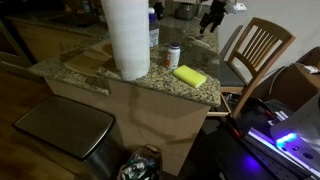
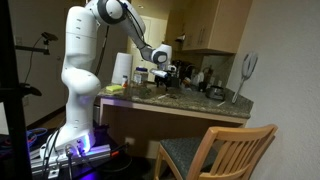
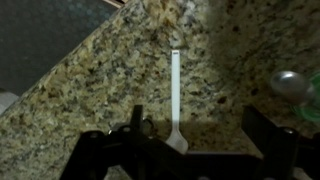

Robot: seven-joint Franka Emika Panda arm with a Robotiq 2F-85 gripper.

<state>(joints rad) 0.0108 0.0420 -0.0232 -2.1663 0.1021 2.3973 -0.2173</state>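
Wrist view: hand (image 3: pixel 194 122) base cut off by bottom edge; white spoon (image 3: pixel 176 90) lower tip runs into its dark body, end unclear. Shiny obj (image 3: pixel 289 83) at rt edge blurred, cut off. In an exterior view, paper towel roll (image 1: pixel 127 40) top cropped. In an exterior view, hand (image 2: pixel 165 74) too small for jaw detail; chair (image 2: pixel 215 150) cropped at btm.

White spoon (image 3: pixel 176 100), speckled tan-and-black granite counter (image 3: pixel 90 95)

Bare counter (image 3: pixel 90 100) around spoon (image 3: pixel 176 90); metal object (image 3: pixel 288 82) nearby
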